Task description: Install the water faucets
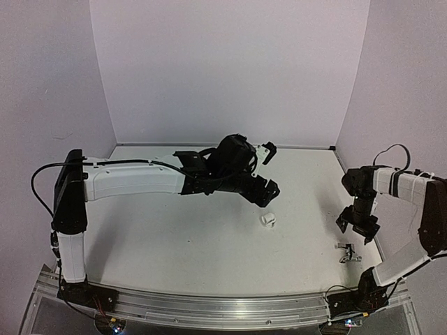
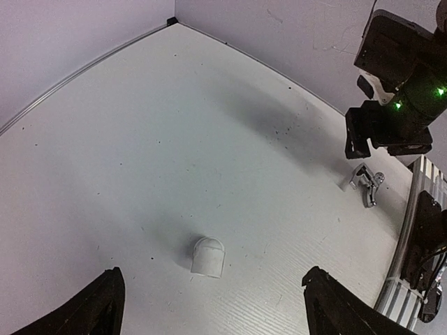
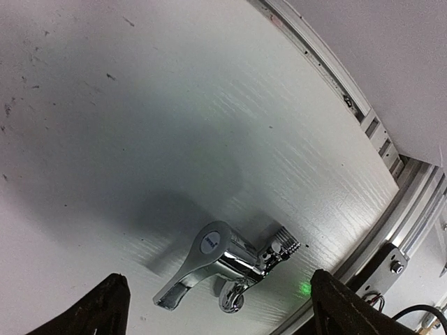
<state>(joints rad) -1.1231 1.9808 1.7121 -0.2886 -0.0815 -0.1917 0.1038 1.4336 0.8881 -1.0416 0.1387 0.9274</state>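
Left gripper (image 2: 213, 279) jaws apart, empty, above white fitting (image 2: 208, 256); right gripper (image 1: 357, 230) jaws apart, empty, just over silver faucet (image 3: 223, 262) lying on table (image 1: 174, 230).

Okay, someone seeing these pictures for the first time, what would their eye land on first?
Probably the shiny silver metal faucet with a lever handle, lying on the white table near its right front edge, just below the right arm's open tool. Next, the small white plastic cylindrical fitting, alone near the table's middle, below the left arm's open tool.
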